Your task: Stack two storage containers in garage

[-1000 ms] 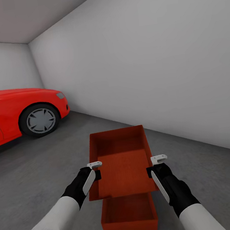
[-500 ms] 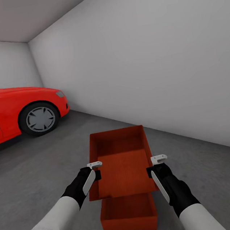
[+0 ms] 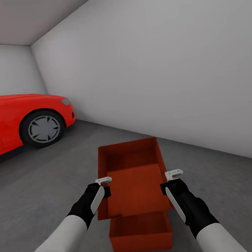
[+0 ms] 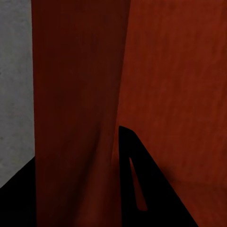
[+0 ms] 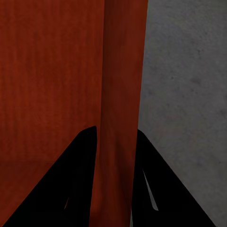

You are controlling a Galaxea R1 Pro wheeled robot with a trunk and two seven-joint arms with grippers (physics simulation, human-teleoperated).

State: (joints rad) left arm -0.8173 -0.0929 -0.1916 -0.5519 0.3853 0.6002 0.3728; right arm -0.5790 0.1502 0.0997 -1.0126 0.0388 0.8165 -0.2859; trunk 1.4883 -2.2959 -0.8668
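Grey concrete floor (image 3: 50, 184) under lower container (image 3: 140, 234)

Two orange-red storage containers: an upper container (image 3: 133, 181) and a lower container (image 3: 140, 232) beneath it. One red car (image 3: 21, 122), with one wheel (image 3: 43, 129) in sight. Two robot arms, each ending in one gripper: a left gripper (image 3: 103, 181) and a right gripper (image 3: 173, 173). Two white walls meet at one corner.

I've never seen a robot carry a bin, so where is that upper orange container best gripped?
By its two long side walls, one claw from each side. The upper container is wide and open-topped with thin upright walls, so the left claw and right claw each pinch a rim from above, keeping it level over the lower container.
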